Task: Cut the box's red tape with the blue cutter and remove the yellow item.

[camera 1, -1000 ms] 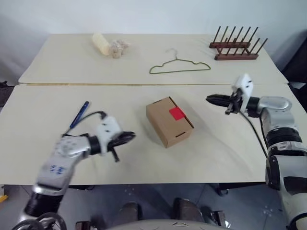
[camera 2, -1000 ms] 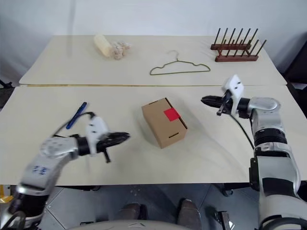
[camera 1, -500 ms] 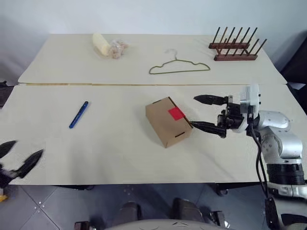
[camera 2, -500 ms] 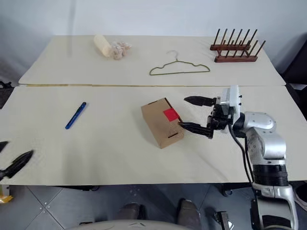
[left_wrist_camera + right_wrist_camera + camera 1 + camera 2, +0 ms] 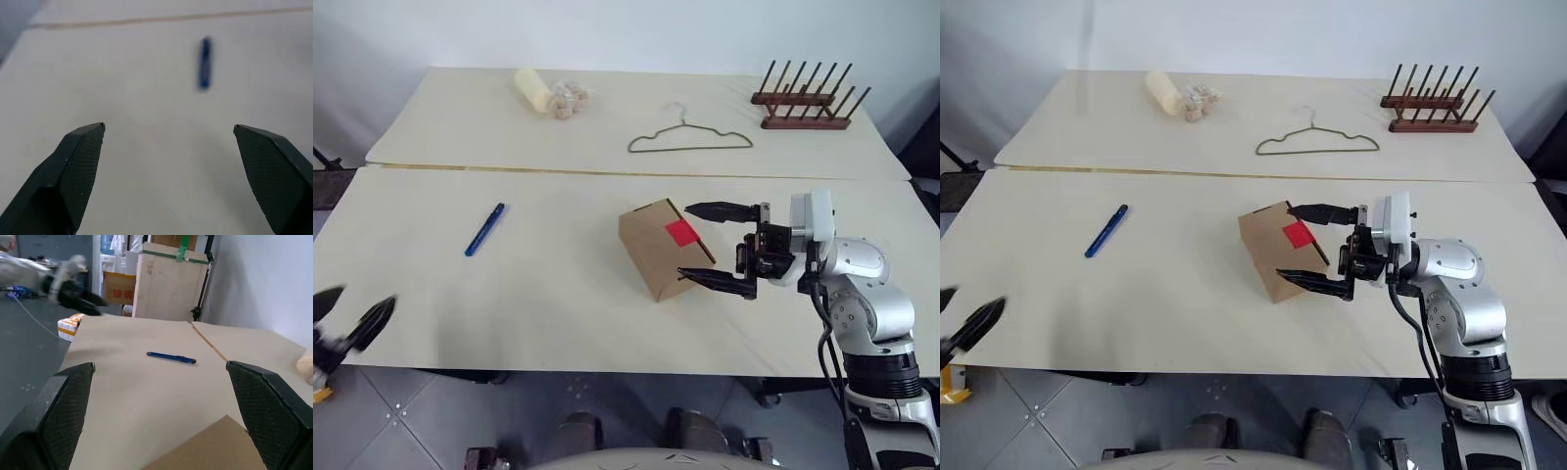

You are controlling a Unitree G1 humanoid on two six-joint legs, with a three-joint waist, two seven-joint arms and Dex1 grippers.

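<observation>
1. We find the small brown cardboard box (image 5: 664,249) mid-table, its red square tape (image 5: 681,232) uncut.
2. The slim blue pen-shaped cutter (image 5: 484,229) lies untouched, well apart.
3. Right gripper (image 5: 710,244) spread wide beside the box; left gripper (image 5: 168,131) likewise, empty.
4. All steps remain.

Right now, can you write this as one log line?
left gripper: open, empty | right gripper: open beside box | red tape: uncut | blue cutter: on table

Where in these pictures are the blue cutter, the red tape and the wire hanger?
blue cutter (image 5: 484,229): left eye view, middle of its slim body.
red tape (image 5: 681,232): left eye view, centre of the red square on the box.
wire hanger (image 5: 690,143): left eye view, on its wire below the hook.
</observation>
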